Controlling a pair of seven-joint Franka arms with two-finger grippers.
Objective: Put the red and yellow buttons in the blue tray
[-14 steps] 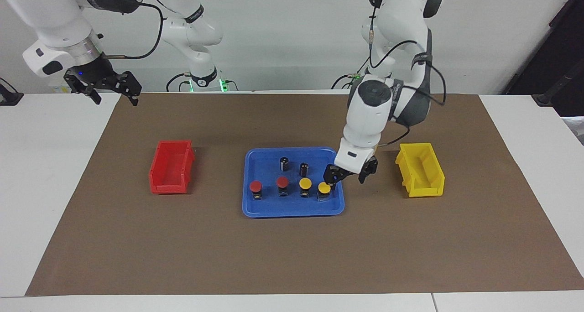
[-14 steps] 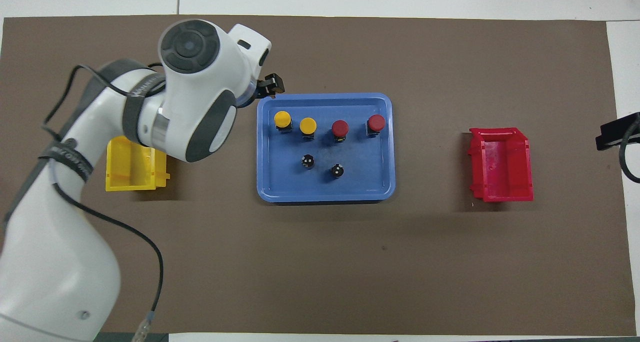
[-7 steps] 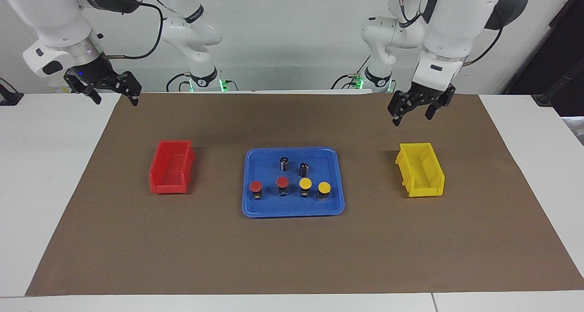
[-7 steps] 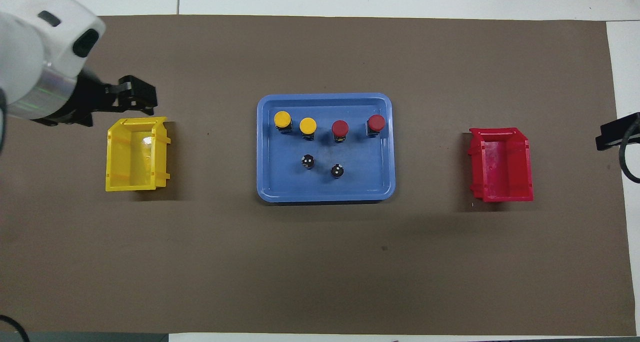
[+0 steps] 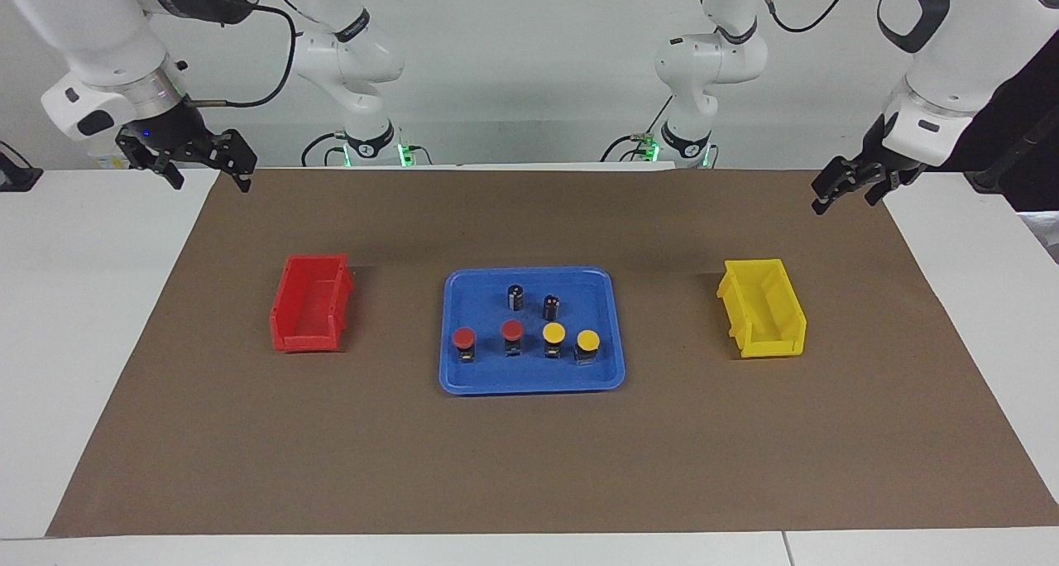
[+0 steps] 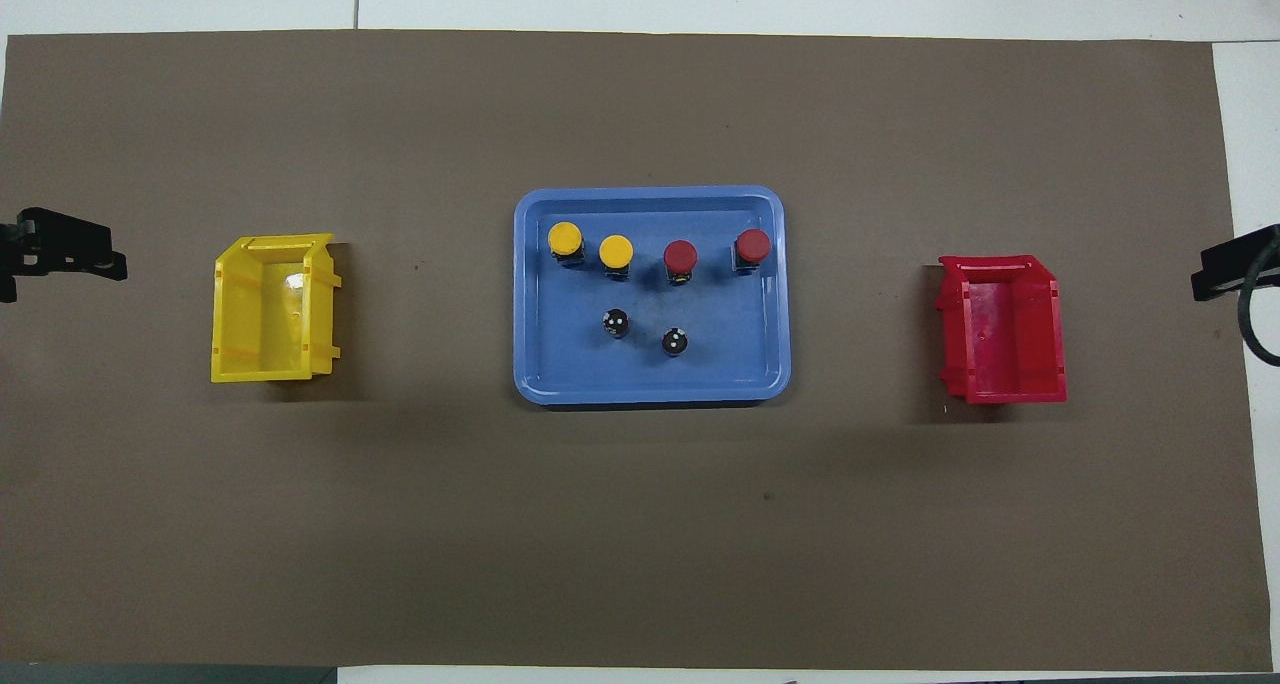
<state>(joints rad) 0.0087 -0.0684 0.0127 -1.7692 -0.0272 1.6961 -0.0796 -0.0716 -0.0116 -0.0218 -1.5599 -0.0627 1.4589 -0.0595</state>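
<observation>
Blue plastic tray [image 5: 451, 376] [image 6: 530, 384] sits mid-mat on the brown paper sheet [image 5: 529, 467] [image 6: 640, 524], carrying six items: two red buttons [image 5: 464, 337] [image 6: 753, 244], two yellow buttons [image 5: 587, 340] [image 6: 565, 237] and two dark cylinders [image 5: 515, 296] [image 6: 616, 322]. The four buttons stand upright in one row along the tray's edge farther from the robots; the two cylinders stand nearer the robots, apart from each other. One red bin [image 5: 310, 303] [image 6: 1000, 344] lies toward the right arm's end of the table, one yellow bin [image 5: 763, 308] [image 6: 268, 309] toward the left arm's end; both stand well apart from the tray. Lettering on the arms' dark bands is too small to read. Nothing blocks the tray. Left gripper [image 5: 852, 187] [image 6: 70, 254] hangs over the mat's edge, jaws apart and empty. Right gripper [image 5: 203, 165] [image 6: 1235, 269] waits over the mat's corner, jaws spread and empty.
</observation>
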